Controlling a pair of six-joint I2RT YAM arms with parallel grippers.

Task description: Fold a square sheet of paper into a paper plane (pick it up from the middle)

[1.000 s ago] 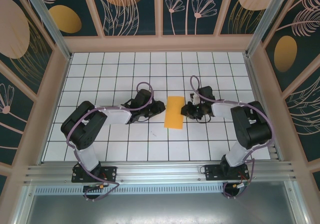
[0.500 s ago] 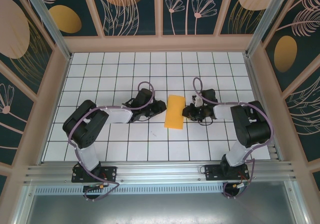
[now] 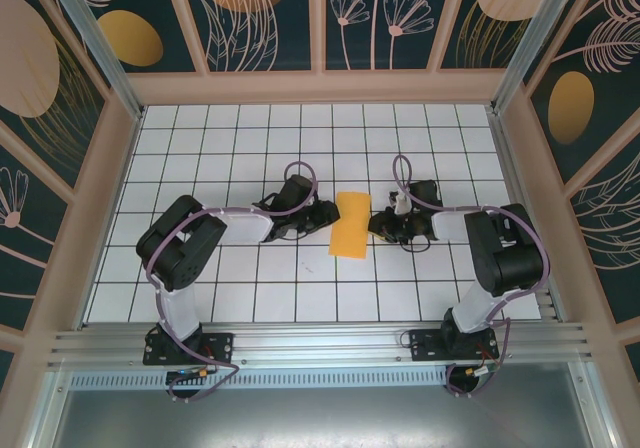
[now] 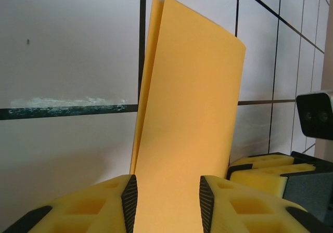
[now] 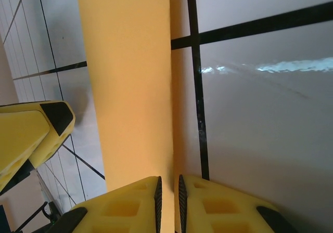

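Our left gripper (image 4: 169, 191) has its jaws spread, and the paper (image 4: 192, 113) fills the gap between the black pads and runs on away from them. We cannot tell whether either pad touches it. Our right gripper (image 5: 167, 183) has its jaws almost together, leaving a thin slit with the paper's long edge in it; we cannot tell whether the pads nip that edge. The paper is folded into a long strip, its two layers not quite matching along one long side. From above we see it lying on the table (image 3: 300, 278) near the middle of the grid, between the two grippers, the left one at its left edge and the right one at its right edge.
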